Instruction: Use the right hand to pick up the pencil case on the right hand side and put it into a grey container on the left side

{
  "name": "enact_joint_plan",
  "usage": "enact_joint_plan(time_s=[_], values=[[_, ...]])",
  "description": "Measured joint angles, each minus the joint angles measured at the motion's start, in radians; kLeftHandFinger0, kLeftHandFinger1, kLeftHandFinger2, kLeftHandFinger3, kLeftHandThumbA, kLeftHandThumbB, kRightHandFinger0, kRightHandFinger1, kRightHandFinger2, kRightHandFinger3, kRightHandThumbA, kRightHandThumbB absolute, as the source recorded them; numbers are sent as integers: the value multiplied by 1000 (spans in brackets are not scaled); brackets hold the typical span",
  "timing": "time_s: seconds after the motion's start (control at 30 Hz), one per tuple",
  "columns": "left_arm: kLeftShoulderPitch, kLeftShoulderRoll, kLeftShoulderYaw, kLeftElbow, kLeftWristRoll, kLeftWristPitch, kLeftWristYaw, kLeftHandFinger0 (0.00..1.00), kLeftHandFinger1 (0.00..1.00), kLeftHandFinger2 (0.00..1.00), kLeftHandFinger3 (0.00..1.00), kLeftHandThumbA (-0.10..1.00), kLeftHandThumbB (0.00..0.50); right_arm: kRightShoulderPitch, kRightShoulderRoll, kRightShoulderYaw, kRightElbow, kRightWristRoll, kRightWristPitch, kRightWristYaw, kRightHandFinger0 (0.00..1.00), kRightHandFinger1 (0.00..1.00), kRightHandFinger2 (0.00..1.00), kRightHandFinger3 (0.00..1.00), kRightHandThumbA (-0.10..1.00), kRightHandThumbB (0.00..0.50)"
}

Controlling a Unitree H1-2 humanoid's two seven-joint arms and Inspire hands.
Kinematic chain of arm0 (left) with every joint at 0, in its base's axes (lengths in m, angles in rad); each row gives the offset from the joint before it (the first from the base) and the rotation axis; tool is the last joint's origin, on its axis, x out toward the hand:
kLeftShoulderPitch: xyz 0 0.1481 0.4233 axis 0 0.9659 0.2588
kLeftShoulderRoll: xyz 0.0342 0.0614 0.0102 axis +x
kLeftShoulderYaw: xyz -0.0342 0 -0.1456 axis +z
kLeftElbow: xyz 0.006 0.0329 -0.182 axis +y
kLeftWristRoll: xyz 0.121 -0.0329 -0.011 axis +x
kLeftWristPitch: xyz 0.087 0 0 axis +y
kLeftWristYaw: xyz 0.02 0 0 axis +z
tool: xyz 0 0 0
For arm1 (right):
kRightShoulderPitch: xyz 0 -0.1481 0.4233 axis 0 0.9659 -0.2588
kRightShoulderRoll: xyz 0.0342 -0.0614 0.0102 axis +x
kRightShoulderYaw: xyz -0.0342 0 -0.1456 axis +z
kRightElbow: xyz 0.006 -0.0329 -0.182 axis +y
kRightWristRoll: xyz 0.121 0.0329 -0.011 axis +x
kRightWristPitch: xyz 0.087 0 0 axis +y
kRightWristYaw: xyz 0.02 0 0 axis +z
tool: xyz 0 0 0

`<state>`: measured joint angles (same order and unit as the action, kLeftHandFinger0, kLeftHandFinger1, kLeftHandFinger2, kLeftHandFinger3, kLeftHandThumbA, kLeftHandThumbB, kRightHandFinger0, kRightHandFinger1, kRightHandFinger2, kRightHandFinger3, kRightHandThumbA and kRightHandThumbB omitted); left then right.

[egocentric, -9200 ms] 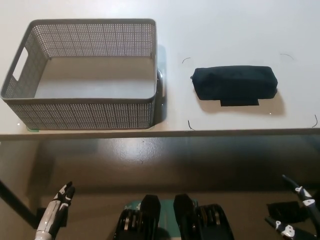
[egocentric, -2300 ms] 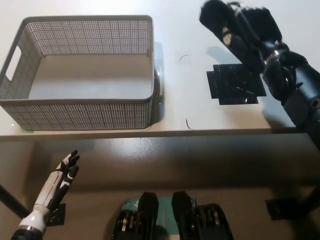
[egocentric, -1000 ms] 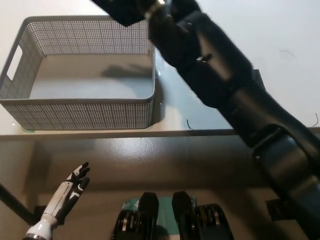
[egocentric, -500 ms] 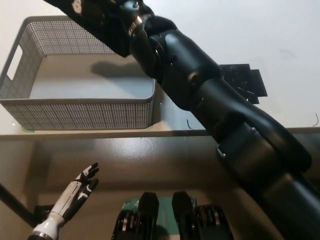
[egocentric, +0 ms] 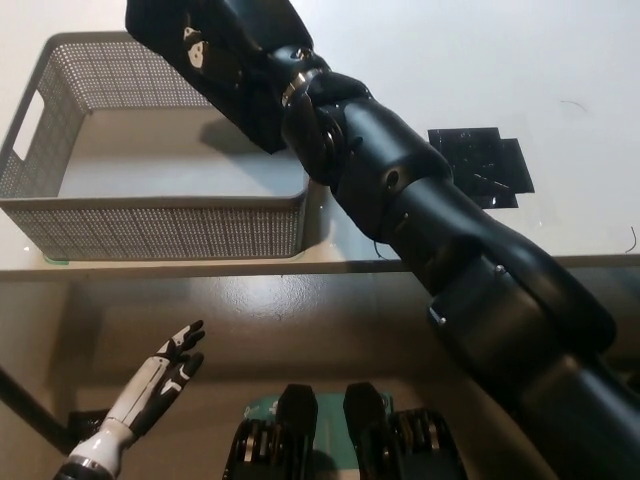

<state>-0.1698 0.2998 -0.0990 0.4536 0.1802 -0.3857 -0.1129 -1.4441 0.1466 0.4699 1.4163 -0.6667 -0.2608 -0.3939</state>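
Note:
My black right arm reaches from the bottom right across the table to the upper left. Its hand (egocentric: pixel 215 45) hovers over the right part of the grey mesh container (egocentric: pixel 150 228), shut on the dark pencil case (egocentric: pixel 248 108). The case is tilted and sits above the container's right rear corner, hiding that corner. Hand and case are both dark, so the exact hold is hard to make out. My white left hand (egocentric: pixel 160 378) rests low at the lower left, below the table edge, fingers apart and empty.
A black tape patch (egocentric: pixel 480 165) marks the table at the right, where nothing lies on it. Thin pen marks (egocentric: pixel 632 240) show near the right edge. The table's front edge (egocentric: pixel 300 266) runs across the middle of the view.
The right arm has carried the case far leftward and up over the container. The left hand has drifted slightly right.

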Motion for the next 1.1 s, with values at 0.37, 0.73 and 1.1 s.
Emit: enact_joint_plan(time_s=[0.37, 0.73, 1.1], values=[[-24, 0, -3, 0, 8, 6, -7, 1000, 1000, 1000, 1000, 1000, 500, 3, 0, -2, 1, 13, 1, 1, 206, 406, 867, 917, 213, 244], [-30, 0, -7, 1, 10, 8, -15, 1000, 1000, 1000, 1000, 1000, 500, 10, -16, -14, 8, 45, 19, 159, 1000, 1000, 1000, 1000, 1000, 499], [-60, 0, -16, 1, 17, 9, -18, 1000, 1000, 1000, 1000, 1000, 500, 12, -72, -19, 7, 73, 38, 268, 1000, 1000, 1000, 1000, 1000, 490]])
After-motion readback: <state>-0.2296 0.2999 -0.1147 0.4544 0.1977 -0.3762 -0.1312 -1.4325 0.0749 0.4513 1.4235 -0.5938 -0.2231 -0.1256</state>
